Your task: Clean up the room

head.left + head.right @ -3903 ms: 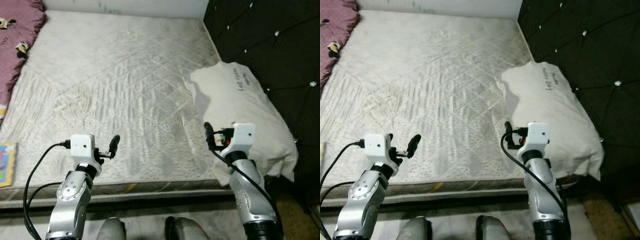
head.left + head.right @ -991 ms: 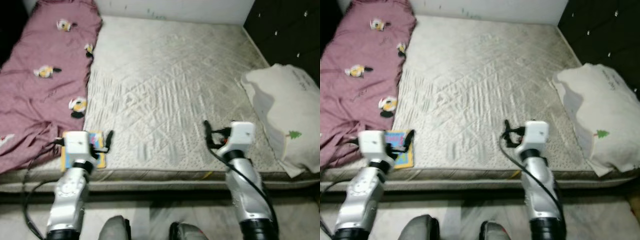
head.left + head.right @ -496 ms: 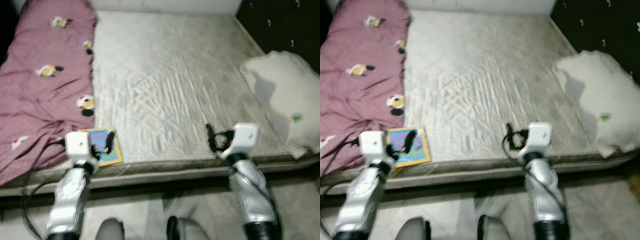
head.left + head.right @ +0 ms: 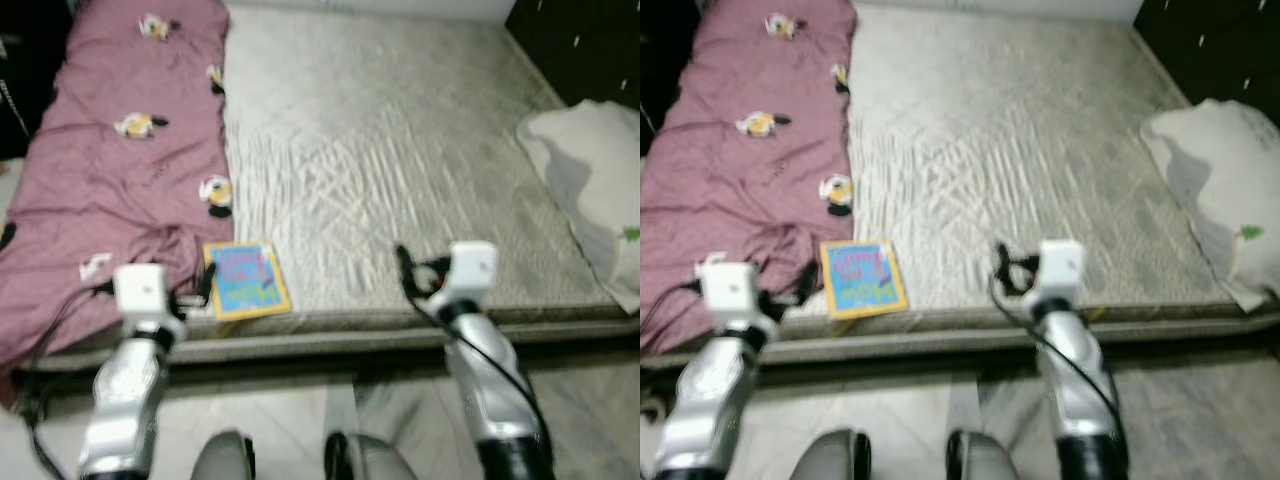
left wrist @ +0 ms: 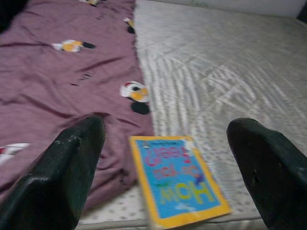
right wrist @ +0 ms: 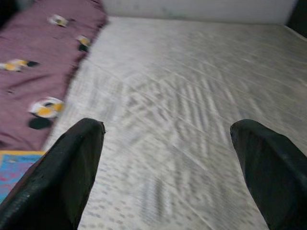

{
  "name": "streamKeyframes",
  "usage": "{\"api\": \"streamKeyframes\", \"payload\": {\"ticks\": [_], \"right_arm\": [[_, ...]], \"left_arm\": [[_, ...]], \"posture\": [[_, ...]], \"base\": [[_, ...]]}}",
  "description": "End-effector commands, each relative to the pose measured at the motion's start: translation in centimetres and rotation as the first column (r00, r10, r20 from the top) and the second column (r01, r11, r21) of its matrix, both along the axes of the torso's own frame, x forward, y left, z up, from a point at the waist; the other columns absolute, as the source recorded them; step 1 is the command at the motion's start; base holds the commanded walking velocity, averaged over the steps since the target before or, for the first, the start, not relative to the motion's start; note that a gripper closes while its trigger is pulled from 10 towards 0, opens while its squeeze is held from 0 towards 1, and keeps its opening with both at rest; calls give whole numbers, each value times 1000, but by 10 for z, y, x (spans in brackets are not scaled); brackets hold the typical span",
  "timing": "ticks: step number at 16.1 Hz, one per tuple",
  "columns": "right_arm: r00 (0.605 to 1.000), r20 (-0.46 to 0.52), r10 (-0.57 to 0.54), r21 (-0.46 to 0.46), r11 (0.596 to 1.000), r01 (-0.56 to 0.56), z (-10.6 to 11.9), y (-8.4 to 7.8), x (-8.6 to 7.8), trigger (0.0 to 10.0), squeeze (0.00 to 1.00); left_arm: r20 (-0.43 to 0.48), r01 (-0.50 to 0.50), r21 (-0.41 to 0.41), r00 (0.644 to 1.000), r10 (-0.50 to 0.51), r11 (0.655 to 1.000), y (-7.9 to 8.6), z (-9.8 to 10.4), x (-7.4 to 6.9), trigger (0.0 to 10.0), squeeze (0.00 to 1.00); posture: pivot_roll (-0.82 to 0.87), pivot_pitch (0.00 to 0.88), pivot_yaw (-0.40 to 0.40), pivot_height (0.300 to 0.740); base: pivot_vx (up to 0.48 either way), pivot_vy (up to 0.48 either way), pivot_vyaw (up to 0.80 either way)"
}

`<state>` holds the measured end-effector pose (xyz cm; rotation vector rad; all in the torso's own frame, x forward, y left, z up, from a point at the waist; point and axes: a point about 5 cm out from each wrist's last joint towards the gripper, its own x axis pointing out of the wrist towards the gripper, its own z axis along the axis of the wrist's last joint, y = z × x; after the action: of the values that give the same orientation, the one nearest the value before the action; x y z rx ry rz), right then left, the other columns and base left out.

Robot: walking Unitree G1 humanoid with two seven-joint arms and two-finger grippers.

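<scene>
A colourful children's book (image 4: 245, 280) with a yellow border lies flat near the front edge of the bare quilted mattress (image 4: 400, 150), touching the rumpled maroon blanket (image 4: 110, 190) printed with cartoon figures. In the left wrist view the book (image 5: 177, 179) lies just beyond my left gripper (image 5: 165, 125), which is open and holds nothing. From the head, my left gripper (image 4: 203, 288) hovers at the bed's edge beside the book. My right gripper (image 4: 403, 262) is open too, over the mattress's front edge (image 6: 168, 127). A white pillow (image 4: 590, 190) rests at the right side of the bed.
A black tufted headboard (image 4: 585, 40) stands at the bed's far right. Pale tiled floor (image 4: 290, 410) runs along the bed's front, with my feet (image 4: 225, 460) on it. A dark object (image 4: 20, 90) sits left of the blanket. The view is blurred.
The camera has swung left and pulled back: the blanket and book now show more fully and the pillow has slid to the right edge. Both arms keep the same raised pose.
</scene>
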<state>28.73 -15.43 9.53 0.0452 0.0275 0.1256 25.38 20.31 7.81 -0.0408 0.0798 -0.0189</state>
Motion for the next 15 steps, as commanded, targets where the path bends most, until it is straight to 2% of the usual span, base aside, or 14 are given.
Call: {"api": "streamKeyframes", "payload": {"ticks": [1, 3, 6, 10, 12, 13, 15], "right_arm": [[1000, -11, -22, -12, 1000, 22, -3, -10, -3, 10000, 0], [1000, -7, -30, -29, 999, 30, -2, -10, -3, 10000, 0], [1000, 5, -30, 9, 1000, 30, 1, -11, -5, 10000, 0], [1000, -4, -15, -11, 1000, 15, -1, -8, -4, 10000, 0], [999, -4, -33, -89, 996, 33, -2, -7, -2, 10000, 0], [1000, -7, -26, -76, 997, 25, -2, -6, -1, 10000, 0], [999, -38, -21, 9, 1000, 21, -4, -4, -1, 10000, 0]], "left_arm": [[13, 26, -15, 1000, -26, 1000, -8, 1, 0, 10000, 0], [14, 31, -15, 999, -31, 999, -9, 1, -1, 10000, 0], [16, 47, -17, 999, -46, 999, -10, 1, 0, 10000, 0], [19, 44, -17, 999, -44, 999, -10, 2, 0, 10000, 0], [19, 45, -15, 999, -45, 999, -9, 2, 1, 10000, 0], [19, 46, -15, 999, -46, 999, -9, 2, 1, 10000, 0], [18, 48, -13, 999, -47, 999, -9, 3, 2, 10000, 0]], "posture": [[32, 154, -76, 740], [31, 155, -75, 740], [26, 154, -71, 740], [29, 155, -73, 740], [29, 156, -71, 740], [29, 156, -71, 740], [27, 168, -71, 740]], "base": [[0, 0, 0], [262, 0, 0], [318, 0, 0], [330, 0, 0], [328, 0, 0], [330, 0, 0], [326, 0, 0]]}}
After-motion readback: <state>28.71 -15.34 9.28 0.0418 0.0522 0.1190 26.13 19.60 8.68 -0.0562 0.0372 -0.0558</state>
